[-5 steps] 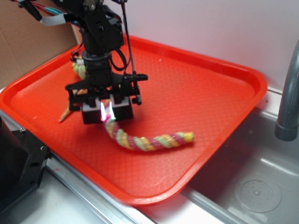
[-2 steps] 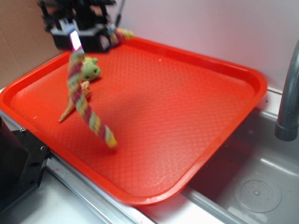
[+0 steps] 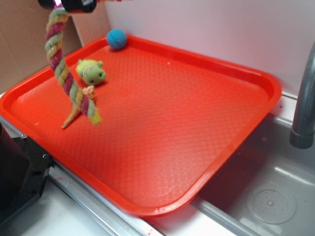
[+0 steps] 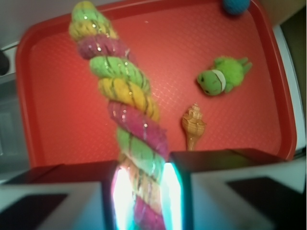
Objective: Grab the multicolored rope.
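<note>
**A:** Exterior view first: where is the thick twisted rope of pink, yellow and green strands point(image 3: 66, 73)?

**B:** Hanging from the black gripper point(image 3: 74, 4) at the top edge, long axis near vertical, slanting down and right. Its yellow end looks clear of the red plastic tray point(image 3: 206, 98), though I cannot tell for sure.

**A:** And the wrist view?

**B:** The jaws are clamped on the rope point(image 4: 124, 110), which runs straight away from the gripper point(image 4: 144, 196), over the tray point(image 4: 57, 96).

**A:** So?

**B:** I'd judge the grab done.

Plain white wall point(image 3: 221, 29) behind. Brown cardboard sheet point(image 3: 19, 44) stands at left. Grey metal sink basin point(image 3: 266, 196) with round drain lies at lower right; grey curved faucet pipe point(image 3: 302, 103) rises at right edge. Lighting even, soft.
</note>
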You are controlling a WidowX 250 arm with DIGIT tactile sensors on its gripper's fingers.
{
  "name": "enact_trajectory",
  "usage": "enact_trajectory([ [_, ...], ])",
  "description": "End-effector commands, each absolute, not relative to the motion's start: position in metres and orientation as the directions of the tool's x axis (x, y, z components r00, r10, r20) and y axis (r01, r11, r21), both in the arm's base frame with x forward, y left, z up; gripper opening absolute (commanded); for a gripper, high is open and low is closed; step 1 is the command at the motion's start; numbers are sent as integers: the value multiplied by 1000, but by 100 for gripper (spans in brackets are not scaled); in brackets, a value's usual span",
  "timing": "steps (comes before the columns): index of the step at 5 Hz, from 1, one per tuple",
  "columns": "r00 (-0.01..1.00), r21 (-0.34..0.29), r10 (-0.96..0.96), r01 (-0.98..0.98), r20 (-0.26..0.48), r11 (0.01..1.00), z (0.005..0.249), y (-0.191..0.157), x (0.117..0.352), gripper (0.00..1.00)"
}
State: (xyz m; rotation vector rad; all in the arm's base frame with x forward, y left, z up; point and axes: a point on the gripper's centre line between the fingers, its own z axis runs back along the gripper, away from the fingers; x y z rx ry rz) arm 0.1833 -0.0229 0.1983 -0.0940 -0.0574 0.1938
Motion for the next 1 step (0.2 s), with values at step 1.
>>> enact_trajectory([
  [1, 985, -36, 149, -147, 90, 989, 205, -28, 200, 0],
])
